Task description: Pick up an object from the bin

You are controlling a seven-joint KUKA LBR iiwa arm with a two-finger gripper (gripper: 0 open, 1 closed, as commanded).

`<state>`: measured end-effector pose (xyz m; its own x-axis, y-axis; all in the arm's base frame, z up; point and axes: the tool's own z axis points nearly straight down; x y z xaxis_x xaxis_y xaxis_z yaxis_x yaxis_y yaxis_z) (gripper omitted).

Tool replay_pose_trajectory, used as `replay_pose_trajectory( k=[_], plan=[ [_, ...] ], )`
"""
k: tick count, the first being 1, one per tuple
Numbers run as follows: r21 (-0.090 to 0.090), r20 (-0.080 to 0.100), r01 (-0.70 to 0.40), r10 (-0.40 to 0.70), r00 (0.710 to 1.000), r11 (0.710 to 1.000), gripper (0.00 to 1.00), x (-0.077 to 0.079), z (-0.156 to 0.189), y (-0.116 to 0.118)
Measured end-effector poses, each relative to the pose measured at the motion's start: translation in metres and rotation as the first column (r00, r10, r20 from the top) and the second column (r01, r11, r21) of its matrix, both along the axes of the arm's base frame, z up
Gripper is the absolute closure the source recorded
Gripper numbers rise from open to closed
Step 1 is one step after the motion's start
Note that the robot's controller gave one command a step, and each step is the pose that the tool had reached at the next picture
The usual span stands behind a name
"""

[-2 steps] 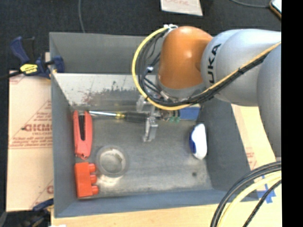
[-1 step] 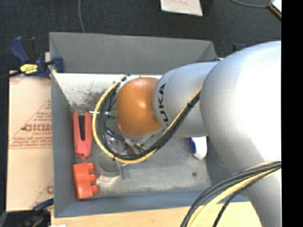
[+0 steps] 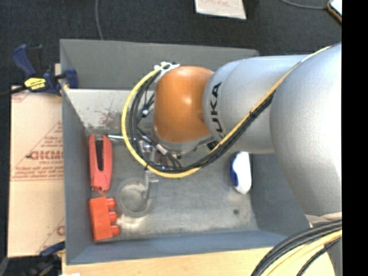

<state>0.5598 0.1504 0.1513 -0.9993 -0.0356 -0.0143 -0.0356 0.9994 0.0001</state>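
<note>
1. The gripper (image 3: 150,185) hangs low in the bin's (image 3: 190,56) left half, under the arm's orange wrist cover (image 3: 181,105). The cover and cables hide most of it, so whether it is open or closed cannot be told.
2. The nearest thing is a clear round cup (image 3: 131,200), near the front wall. The gripper's visible tip overlaps the cup's right rim. Contact cannot be confirmed.
3. Judgement: the cup lies slightly left of the tip. Being round, it has no long axis to line up with.
4. A red utility knife lies lengthwise along the left wall, beside the cup.
5. A red block (image 3: 103,218) sits in the front-left corner, close to the cup.
6. A white and blue thing (image 3: 241,172) lies well apart, to the right.
</note>
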Motion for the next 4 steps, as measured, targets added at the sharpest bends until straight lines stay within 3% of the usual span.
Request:
replay_pose_trajectory(
  k=[1,2,3,4],
  plan=[
    [-0.003,-0.008,-0.158,0.158,0.987,0.987,0.0,-0.03,-0.05,0.004],
    [0.002,-0.005,0.004,-0.004,1.0,1.0,0.0,-0.013,-0.076,-0.001],
    [0.004,0.001,0.12,-0.12,0.993,0.993,1.0,-0.027,-0.078,-0.002],
    [0.004,0.001,0.121,-0.121,0.993,0.993,1.0,-0.027,-0.078,-0.002]
  ],
)
